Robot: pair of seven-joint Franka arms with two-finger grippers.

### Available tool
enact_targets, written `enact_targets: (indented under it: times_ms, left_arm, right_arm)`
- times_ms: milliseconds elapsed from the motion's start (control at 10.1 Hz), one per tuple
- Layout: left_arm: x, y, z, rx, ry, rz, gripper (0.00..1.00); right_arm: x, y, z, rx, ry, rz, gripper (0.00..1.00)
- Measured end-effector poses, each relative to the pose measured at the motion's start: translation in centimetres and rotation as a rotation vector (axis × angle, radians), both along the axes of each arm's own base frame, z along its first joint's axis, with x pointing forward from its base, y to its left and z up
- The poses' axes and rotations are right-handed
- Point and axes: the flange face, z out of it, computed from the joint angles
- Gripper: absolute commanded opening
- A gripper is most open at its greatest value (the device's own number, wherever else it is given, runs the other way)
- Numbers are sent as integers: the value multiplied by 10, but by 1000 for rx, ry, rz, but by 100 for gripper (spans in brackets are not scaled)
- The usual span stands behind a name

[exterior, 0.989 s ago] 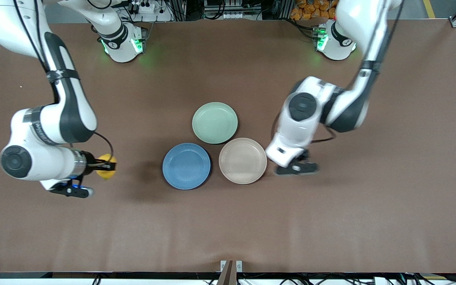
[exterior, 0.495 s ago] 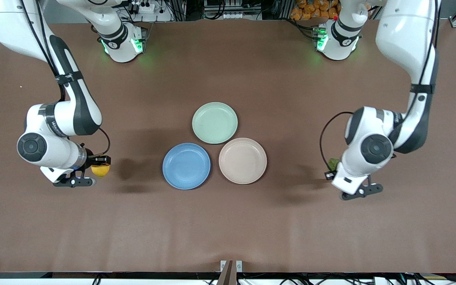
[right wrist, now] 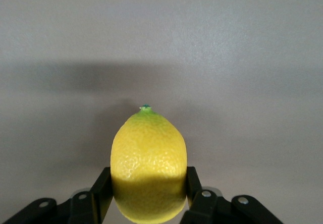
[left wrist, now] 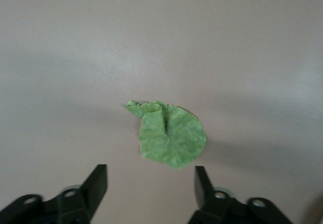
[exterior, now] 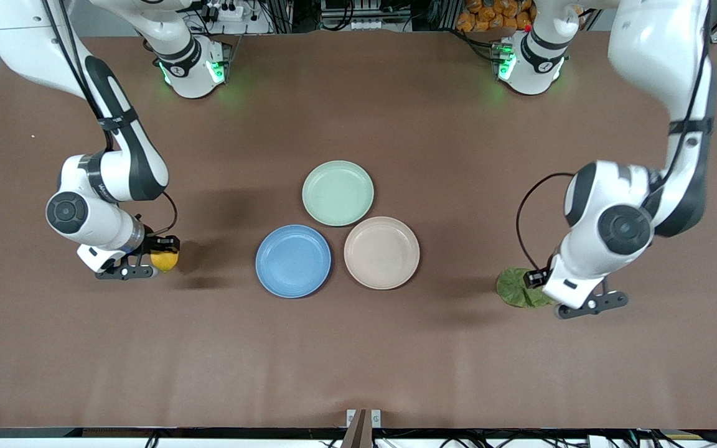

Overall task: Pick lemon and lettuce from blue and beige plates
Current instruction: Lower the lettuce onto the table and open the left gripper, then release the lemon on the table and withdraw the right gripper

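The yellow lemon (exterior: 164, 260) sits between the fingers of my right gripper (exterior: 162, 255), low over the table toward the right arm's end, away from the blue plate (exterior: 293, 261). In the right wrist view the lemon (right wrist: 149, 158) fills the shut right gripper (right wrist: 149, 181). The green lettuce (exterior: 517, 287) lies flat on the table toward the left arm's end, a little nearer the camera than the beige plate (exterior: 381, 252). My left gripper (exterior: 536, 280) is over the lettuce's edge. In the left wrist view the left gripper (left wrist: 151, 181) is open and empty, apart from the lettuce (left wrist: 171, 138). Both plates are empty.
A mint-green plate (exterior: 338, 193), also empty, lies farther from the camera, close to the blue and beige plates. The brown table (exterior: 358, 361) carries nothing else. The arm bases stand at the table's back edge.
My left arm swung from beside the beige plate toward its own end; the lettuce now lies on the table, released. My right gripper shifted slightly and sank lower with the lemon.
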Motion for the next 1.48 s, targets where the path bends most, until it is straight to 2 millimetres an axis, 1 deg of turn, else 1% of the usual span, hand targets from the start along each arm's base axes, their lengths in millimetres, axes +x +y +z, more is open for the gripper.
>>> enact_targets:
  times_ms: [99, 198, 297, 396, 495, 593, 692, 890, 989, 1088, 1187, 1286, 1385, 1484]
  left_arm:
    - [-10, 3, 51, -1, -20, 7, 100]
    - [-25, 8, 100, 0, -34, 17, 100]
    - [-42, 13, 139, 3, -37, 23, 100]
    - [-58, 19, 171, 0, -39, 21, 100]
    - [-72, 24, 200, -12, -52, 12, 100]
    - [-88, 28, 226, -22, -59, -15, 100]
    - [-102, 31, 245, -28, -56, -52, 100]
    - [-129, 35, 272, -59, -34, -88, 100]
    - [-139, 36, 283, -78, -27, -90, 100]
    - [-146, 37, 289, -87, -23, -91, 100]
    - [-149, 38, 291, -92, -18, -93, 100]
    - [-149, 39, 287, -95, -6, -93, 100]
    - [-148, 41, 276, -102, 19, -86, 100]
    - [-146, 47, 261, -121, 49, -73, 100]
  right_arm:
    - [-2, -4, -2, 1, 6, 3, 49]
    - [-4, -6, -4, 1, 11, 6, 50]
    - [-6, -6, -8, 1, 21, 7, 53]
    - [-8, -6, -12, 2, 29, 7, 82]
    - [-9, -6, -14, 2, 33, 8, 100]
    - [-10, -5, -15, 2, 35, 8, 100]
    - [-10, -6, -15, 2, 35, 8, 100]
    - [-9, -5, -12, 1, 34, 8, 100]
    - [-5, -6, -3, -2, 51, 6, 100]
    - [4, -6, 17, -5, 82, -1, 100]
    - [16, -7, 48, -3, 106, -13, 100]
    - [28, -8, 89, 3, 118, -27, 100]
    - [35, -8, 135, 6, 118, -35, 100]
    - [36, -8, 182, 6, 107, -38, 100]
